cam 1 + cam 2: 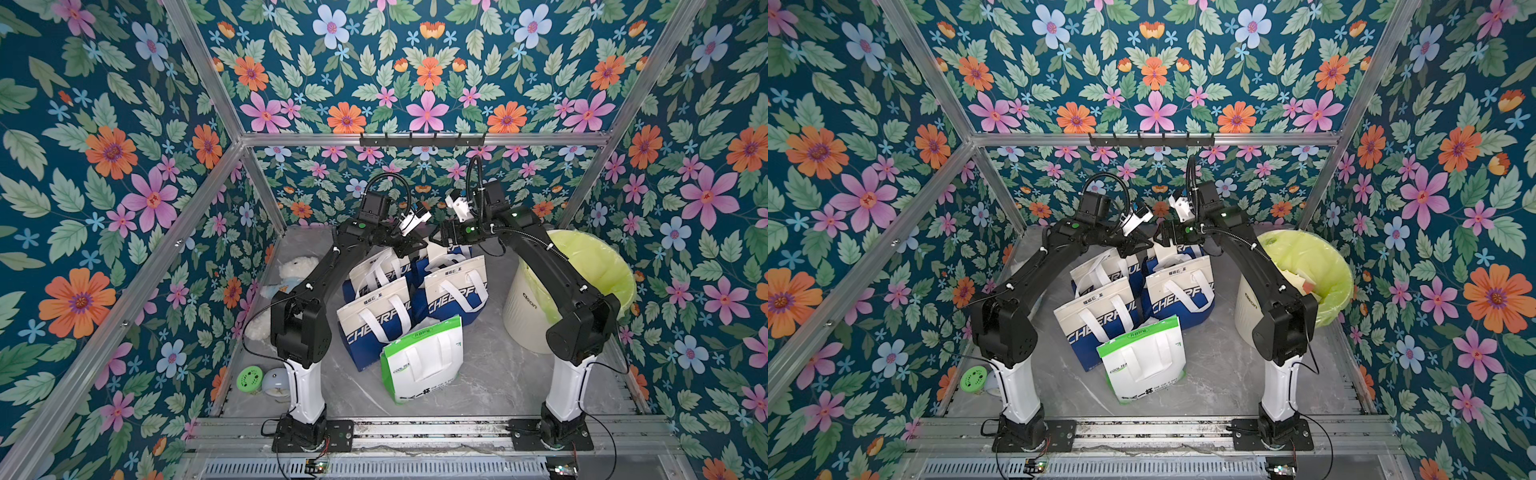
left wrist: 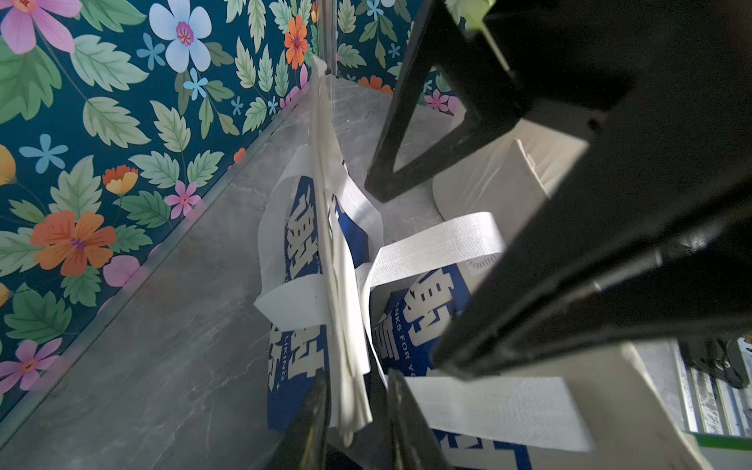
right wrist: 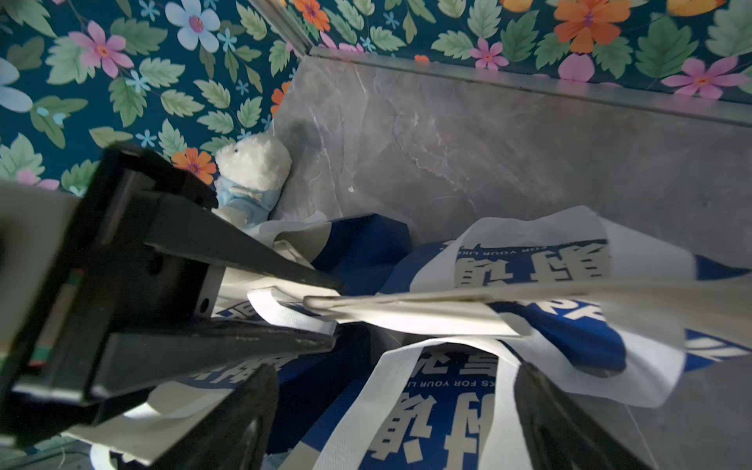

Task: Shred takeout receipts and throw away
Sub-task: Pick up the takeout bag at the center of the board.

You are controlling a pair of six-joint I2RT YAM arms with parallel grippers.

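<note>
Takeout receipts (a thin stack of white paper sheets) are hanging up in the air above the white-and-blue bags, near the back of the grey table. The left gripper is pinching one end of the stack, with a black finger pressing on each side. In the right wrist view the sheets are sticking out flat from between those two fingers.

The right gripper is facing the left one, almost tip to tip. Its fingers are spread wide apart. The stack is passing close by them, but I cannot tell if it is touching them.

In both top views the two grippers are meeting above the back bags, and they are hiding the paper, so it is too hard to make out there.

A white-and-green bag is standing in front of the blue ones. A cream bin with a yellow-green liner is sitting on the robot's right, well apart from the stack, and paper bits are lying inside it. A fluffy white toy is leaning by the left wall.
</note>
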